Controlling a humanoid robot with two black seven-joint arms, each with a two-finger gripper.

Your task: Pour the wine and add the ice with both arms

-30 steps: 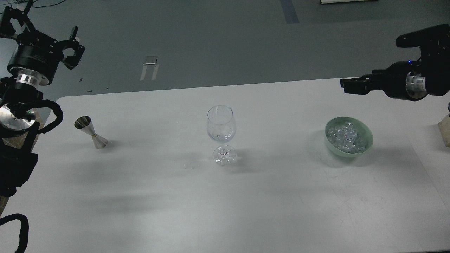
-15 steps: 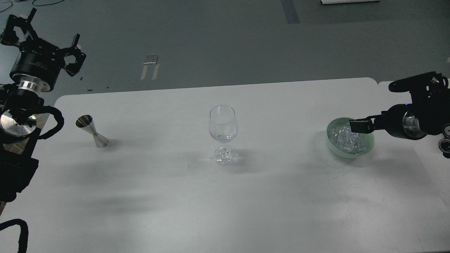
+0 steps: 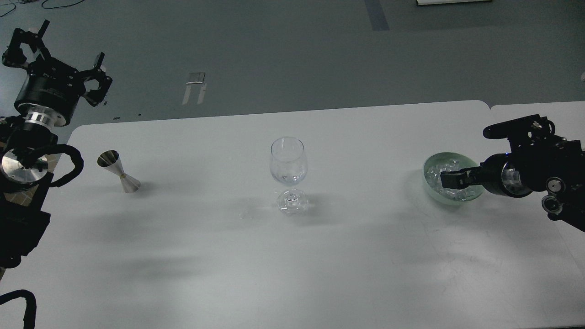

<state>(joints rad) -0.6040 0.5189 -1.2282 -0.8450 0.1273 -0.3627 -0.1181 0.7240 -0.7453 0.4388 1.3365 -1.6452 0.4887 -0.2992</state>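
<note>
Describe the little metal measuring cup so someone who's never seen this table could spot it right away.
Start at the white table and go to its far left end, well left of the wine glass standing in the middle. There stands the jigger, tilted, near the left arm. It is the only metal thing here: a small silvery hourglass of two cones joined at a narrow waist.

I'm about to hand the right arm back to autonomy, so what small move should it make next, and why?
Probably close the right gripper on one cube. Its tip is already inside the green bowl, in among the ice, while the wine glass at the table's middle holds no cubes. Whether its fingers are apart is unclear from the head view, so close slowly. The left gripper is raised, away from the table.
</note>
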